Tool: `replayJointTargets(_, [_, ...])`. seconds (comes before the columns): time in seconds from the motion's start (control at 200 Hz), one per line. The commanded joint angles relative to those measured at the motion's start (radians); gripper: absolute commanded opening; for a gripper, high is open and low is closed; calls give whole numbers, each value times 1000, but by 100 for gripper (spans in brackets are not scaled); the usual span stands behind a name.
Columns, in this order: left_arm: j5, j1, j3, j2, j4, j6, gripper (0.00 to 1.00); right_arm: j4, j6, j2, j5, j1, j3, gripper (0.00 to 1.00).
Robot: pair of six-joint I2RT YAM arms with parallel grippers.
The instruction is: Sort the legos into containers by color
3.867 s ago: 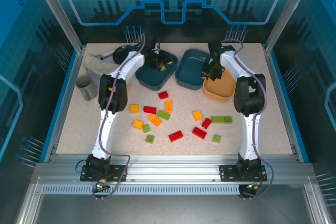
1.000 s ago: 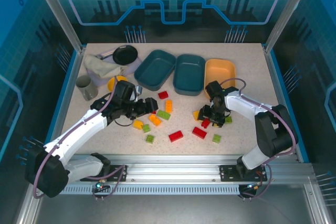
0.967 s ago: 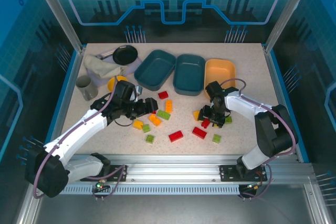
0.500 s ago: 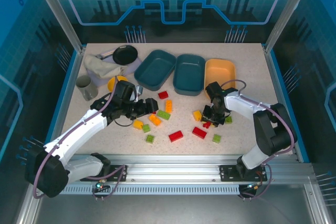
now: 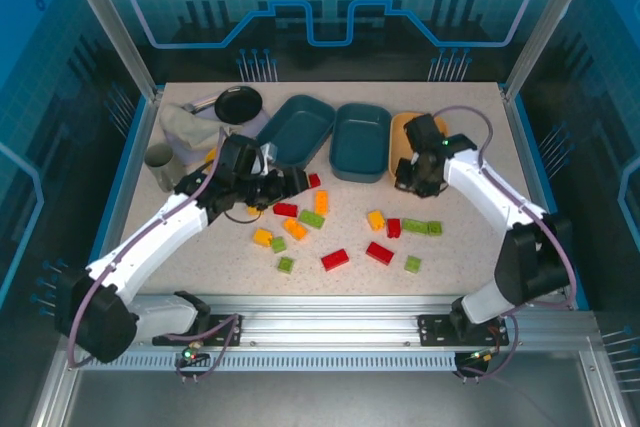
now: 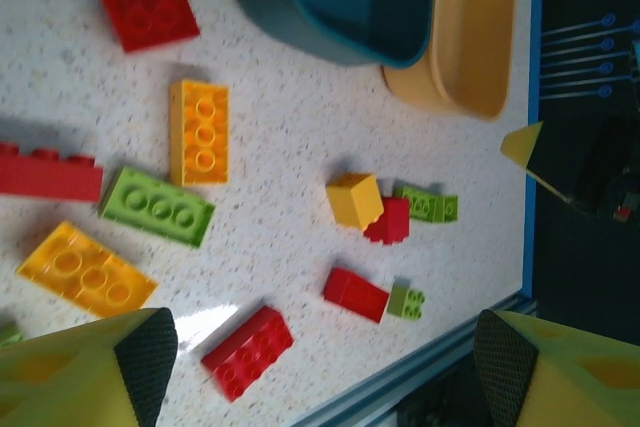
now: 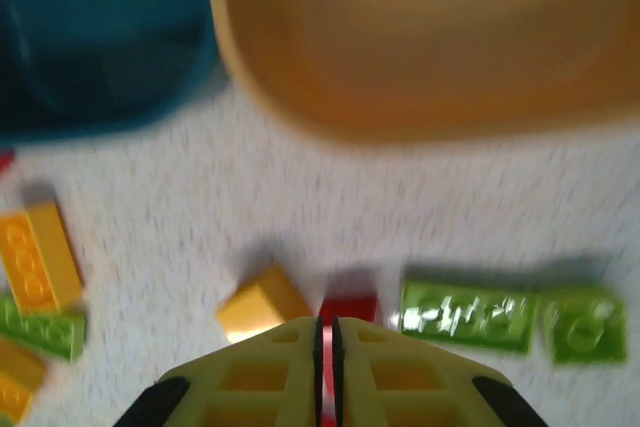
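Legos [image 5: 295, 228] sit loose across the middle of the counter [image 5: 480, 247]: studded glossy plastic in red, orange-yellow and light green, some square, some oblong, on a pale speckled surface. Nearest, at 6 o'clock, a long red brick [image 5: 335, 259] and a small green square [image 5: 413, 264].

Versus half a second ago: right gripper [image 5: 412, 179] has lifted off the short red brick [image 5: 393, 228] and swung toward 1 o'clock, now over the near rim of the pale orange tray [image 7: 420, 37]. Short red brick stays on the counter, touching the orange-yellow cube [image 5: 376, 219], green pair [image 5: 414, 226] just beside it at 3 o'clock. Right fingers [image 7: 250, 387] pressed together, only a thin slit between.

Left gripper [image 5: 290, 179] has shifted toward 12 o'clock, clear of the red bar [image 5: 286, 209], now at the near edge of the left teal tray [image 5: 295, 132]. Left fingers [image 6: 90, 377] spread wide, nothing between them; yellow-green shells, dark textured pads.

Farthest: three shallow trays side by side, rounded corners, smooth plastic, middle teal tray [image 5: 361, 140] between the other two.
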Motion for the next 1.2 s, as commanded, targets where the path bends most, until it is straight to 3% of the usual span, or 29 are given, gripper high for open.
replayJointTargets(0.0, [-38, -5, 82, 76, -32, -8, 81, 2, -83, 155, 21, -76, 116, 11])
replayJointTargets(0.09, [-42, -6, 112, 110, -24, -12, 81, -47, -122, 259, 17, -98, 244, 11])
replayJointTargets(0.16, [-51, -6, 131, 119, -37, -10, 81, -70, -142, 251, 12, -85, 255, 19])
replayJointTargets(0.385, [-67, -6, 40, 47, -56, -16, 81, -53, -186, -36, 4, 75, -88, 47])
replayJointTargets(0.605, [-45, -7, -42, 12, -54, -22, 81, -21, -145, -111, -56, 165, -277, 63])
replayJointTargets(0.805, [-49, -8, -53, 4, -54, -20, 81, 39, -145, -31, -58, 175, -309, 63])
replayJointTargets(1.195, [-65, -17, -114, -60, -55, -43, 81, 80, -150, 83, -30, 173, -276, 49])
